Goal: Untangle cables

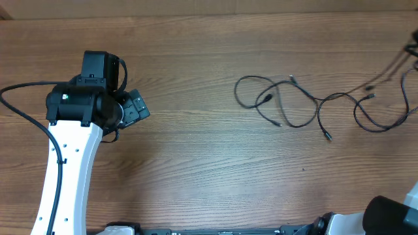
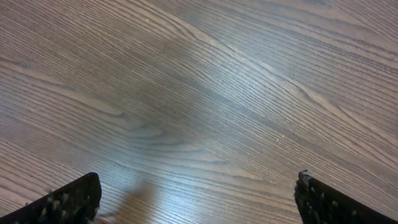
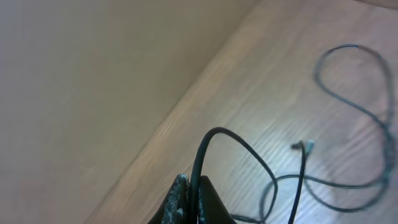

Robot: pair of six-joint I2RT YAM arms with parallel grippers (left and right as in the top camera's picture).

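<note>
The cables (image 1: 307, 104) are thin black cords with small plugs, lying in loose loops on the wooden table at the right and running up to the far right edge. My right gripper (image 3: 194, 190) is shut on one cable (image 3: 214, 140), which arcs up out of the jaws and down to the loops (image 3: 357, 81) on the table. In the overhead view that gripper is out of sight. My left gripper (image 2: 198, 194) is open and empty above bare wood, at the left of the table (image 1: 134, 108), far from the cables.
The wooden table top (image 1: 209, 176) fills the overhead view. Its far edge meets a beige wall (image 3: 81, 81) in the right wrist view. The white left arm (image 1: 65, 176) and its thick black cable (image 1: 26, 114) lie along the left side.
</note>
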